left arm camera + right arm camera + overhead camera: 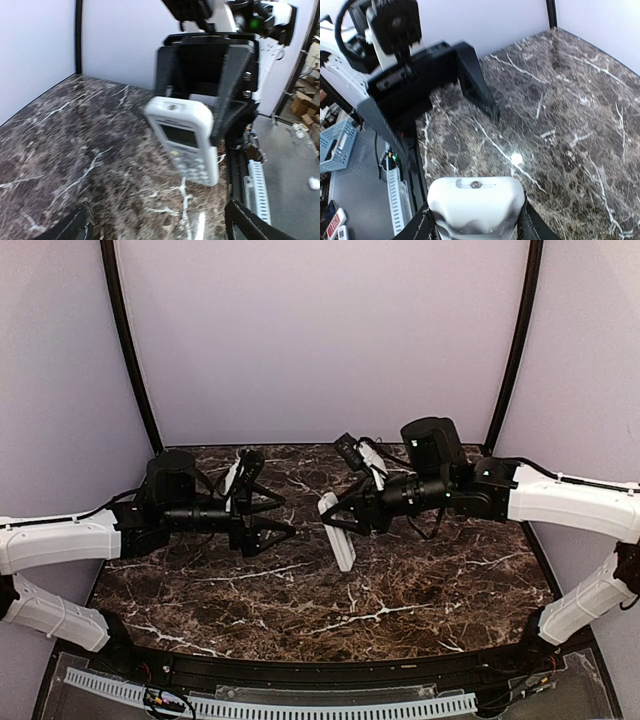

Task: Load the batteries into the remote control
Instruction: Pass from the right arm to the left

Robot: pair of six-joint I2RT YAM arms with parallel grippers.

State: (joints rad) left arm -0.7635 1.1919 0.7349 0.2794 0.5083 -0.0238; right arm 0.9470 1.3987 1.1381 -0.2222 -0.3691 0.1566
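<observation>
The white remote control [336, 532] hangs tilted above the marble table, its lower end pointing toward the table. My right gripper [342, 512] is shut on its upper end. In the left wrist view the remote control [185, 140] shows its display and button rows, clamped between the right gripper's black fingers [231, 95]. In the right wrist view the remote control's top end [476, 205] fills the space between my fingers. My left gripper [288, 517] stands open just left of the remote, facing it, with nothing between its fingers [75, 227]. The batteries are out of view.
Dark marble tabletop [300, 590] with pale purple walls behind and at both sides, and black frame posts [125, 340] at the back corners. A white slotted cable strip [270, 705] runs along the near edge. A blue basket [337, 145] lies off the table.
</observation>
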